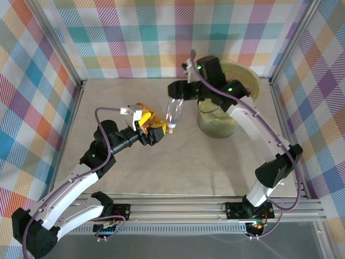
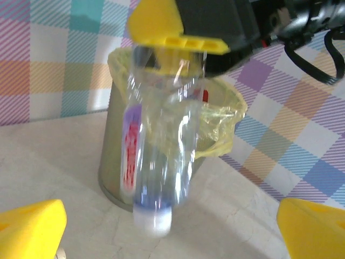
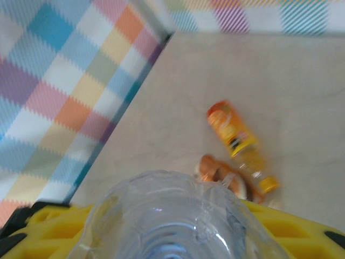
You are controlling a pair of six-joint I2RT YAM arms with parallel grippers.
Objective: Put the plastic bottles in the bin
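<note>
Bottle (image 1: 175, 115) in right gripper (image 1: 179, 98) (cap down)

Top camera looks down on the table (image 1: 161, 167); both wrist cameras sit close to the shared clear bottle (image 1: 175, 114).

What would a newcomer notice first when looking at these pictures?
A clear plastic bottle hangs cap down above the middle of the table, held at its base by the right gripper, with the left gripper open beside its cap. To its right stands the tall round bin lined with a yellow-green bag; a small orange bottle lies on the table.
</note>
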